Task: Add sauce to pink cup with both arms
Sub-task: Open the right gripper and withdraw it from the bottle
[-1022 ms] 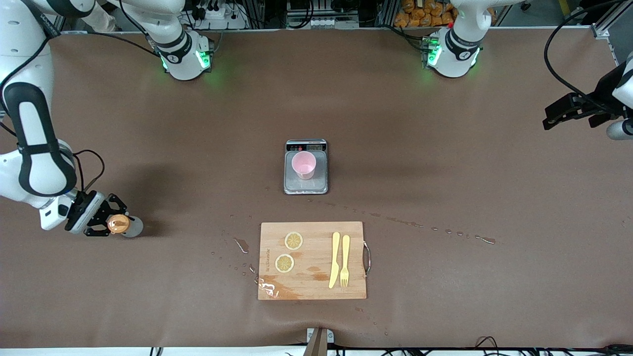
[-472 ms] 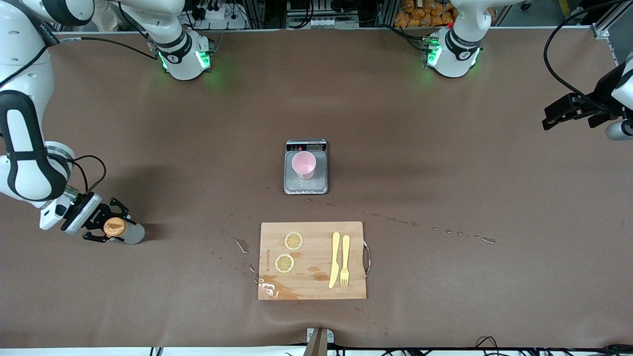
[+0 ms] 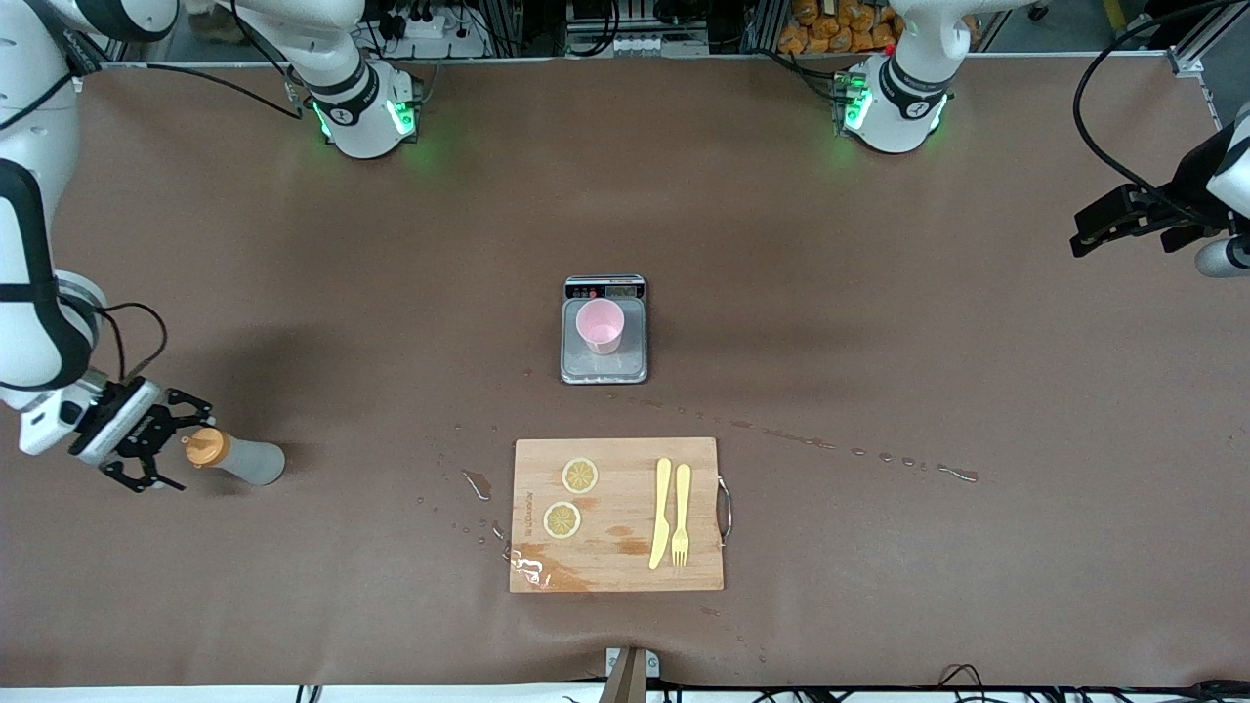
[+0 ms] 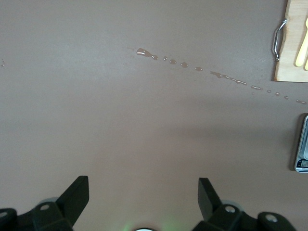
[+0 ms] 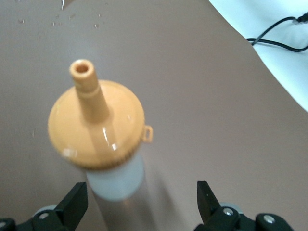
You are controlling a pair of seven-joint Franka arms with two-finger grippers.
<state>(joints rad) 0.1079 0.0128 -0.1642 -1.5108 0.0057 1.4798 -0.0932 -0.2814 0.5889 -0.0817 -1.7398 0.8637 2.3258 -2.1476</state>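
A: Where's the sauce (image 3: 234, 457)?
B: Standing on the tabletop (image 3: 879, 322) at the right arm's end, at about 8 o'clock from the cup (image 3: 599, 325) and well apart from it. Orange cap (image 5: 96, 124) on, nozzle hole visible in the right wrist view.

A: Right gripper (image 3: 161, 441)?
B: Fingers apart, nothing held. It sits just beside the cap, at the cap's 9 o'clock in the front view. Looks clear of the bottle, though I can't be sure of a gap from these angles.

A: Left gripper (image 4: 143, 202)?
B: Fingers spread wide, empty, waiting over bare tabletop at the left arm's end. Its wrist view shows a trail of droplets (image 4: 192, 66).

A: Cup?
B: Upright on the scale (image 3: 604, 366), mid-table. Can't tell what's inside.

A: Anything else?
B: Board (image 3: 616, 561) at 6 o'clock from the scale, nearer the front camera. Two lemon slices (image 3: 580, 475), a knife (image 3: 661, 513) and a fork (image 3: 681, 514) lie on it. Wet patches on the board's corner and around it.
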